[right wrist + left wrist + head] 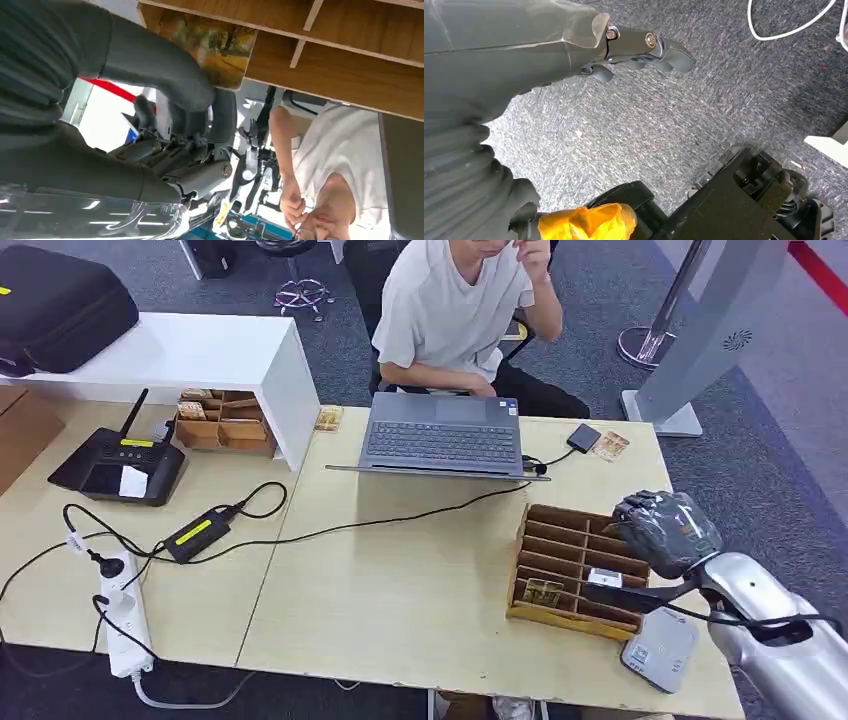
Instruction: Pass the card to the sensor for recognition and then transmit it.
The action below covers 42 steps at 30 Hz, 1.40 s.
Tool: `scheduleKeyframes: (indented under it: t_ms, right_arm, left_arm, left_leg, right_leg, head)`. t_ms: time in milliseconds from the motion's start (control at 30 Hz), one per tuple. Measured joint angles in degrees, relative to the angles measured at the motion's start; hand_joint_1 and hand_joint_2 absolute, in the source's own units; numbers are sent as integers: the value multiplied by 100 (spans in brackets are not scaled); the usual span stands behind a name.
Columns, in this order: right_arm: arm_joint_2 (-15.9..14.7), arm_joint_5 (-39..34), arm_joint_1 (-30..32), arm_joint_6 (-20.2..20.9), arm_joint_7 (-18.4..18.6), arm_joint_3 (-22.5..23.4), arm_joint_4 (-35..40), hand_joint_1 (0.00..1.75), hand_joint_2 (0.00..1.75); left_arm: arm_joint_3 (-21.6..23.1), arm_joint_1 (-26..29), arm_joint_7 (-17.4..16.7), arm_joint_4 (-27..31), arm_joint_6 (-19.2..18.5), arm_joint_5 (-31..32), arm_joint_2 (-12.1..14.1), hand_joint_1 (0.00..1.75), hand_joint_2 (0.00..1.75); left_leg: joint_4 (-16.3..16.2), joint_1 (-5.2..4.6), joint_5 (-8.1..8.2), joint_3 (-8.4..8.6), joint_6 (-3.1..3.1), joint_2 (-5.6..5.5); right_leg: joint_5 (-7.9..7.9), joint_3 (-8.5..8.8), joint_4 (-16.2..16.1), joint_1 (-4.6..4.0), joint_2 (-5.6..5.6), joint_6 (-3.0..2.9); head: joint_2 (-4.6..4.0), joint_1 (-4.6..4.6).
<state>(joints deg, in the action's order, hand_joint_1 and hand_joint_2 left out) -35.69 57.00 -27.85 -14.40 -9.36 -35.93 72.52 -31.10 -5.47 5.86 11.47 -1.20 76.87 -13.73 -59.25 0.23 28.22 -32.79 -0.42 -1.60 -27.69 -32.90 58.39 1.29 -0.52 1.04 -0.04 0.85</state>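
In the head view, the right hand (665, 530) is raised over the far right end of the wooden slotted card rack (560, 580), which stands near the right front corner of the table (400, 610). Just beside the rack, at the front right edge, lies the grey card reader (660, 648). Some cards rest in the rack slots. From here I cannot tell whether the hand grips anything. A person sits behind the laptop (443, 435) at the far edge.

In the left wrist view, the left hand (644, 47) hangs over the carpet, fingers loosely curled and holding nothing.

In the right wrist view, the right hand (195, 110) pinches a card (220, 55) with a yellow picture between thumb and fingers, close to the rack. The card's long axis seems to run away from the fingers toward the rack; its picture face is turned to the camera.

I judge the task to be early: the card is picked, but presenting it to the reader and handing it over are not yet done.
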Motion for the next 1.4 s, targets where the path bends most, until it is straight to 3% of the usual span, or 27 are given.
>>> scheduleKeyframes:
  t_ms: [700, 767, 933, 1233, 1267, 1300, 1400]
  right_arm:
    - [0, -57, 10, 48, -48, 31, 2, 175, 175]
    - [7, -55, 20, -94, -96, 35, 7, 175, 175]
    - [107, 127, 311, -1219, -157, 292, 356, 175, 175]
    - [131, 251, 735, -1281, -151, 579, 1178, 175, 175]
    - [131, 251, 753, -1277, -151, 590, 1224, 9, 175]
    - [131, 251, 767, -1221, -151, 601, 1263, 0, 175]
    - [96, 306, 784, -661, -54, 592, 1399, 0, 175]
  left_arm:
    - [0, -5, -35, 0, 2, 28, 2, 0, 175]
    - [0, -5, -42, 0, 2, 33, 2, 0, 175]
    - [0, -5, -57, 0, 37, 37, -7, 0, 175]
    - [0, -3, -68, 0, 70, 13, -7, 0, 175]
    - [0, -4, -68, 0, 70, 11, -7, 0, 175]
    - [0, -3, -70, 0, 70, 4, -7, 0, 175]
    - [0, -2, -85, 0, 74, -35, -7, 0, 175]
  left_leg:
    - [0, 0, 0, 0, 0, 0]
    - [0, 0, 0, 0, 0, 0]
    - [0, 0, 0, -1, 0, -1]
    - [0, 0, 0, 0, 0, 1]
    - [0, 0, 0, 0, 0, 1]
    - [0, 0, 0, 0, 0, 1]
    - [0, 0, 0, 0, 0, 2]
  right_leg:
    - [0, 0, 0, 0, 0, 0]
    - [0, 0, 0, 0, 0, 0]
    - [0, 0, 0, 0, 1, 0]
    - [0, 0, -1, 0, 0, 0]
    - [0, 0, -1, 0, 0, 0]
    - [0, 0, -1, 0, 0, 0]
    - [0, 0, 0, 1, -1, 0]
  head:
    - [0, 0]
    - [0, 0]
    - [0, 0]
    - [0, 2]
    - [0, 0]
    - [0, 2]
    - [0, 0]
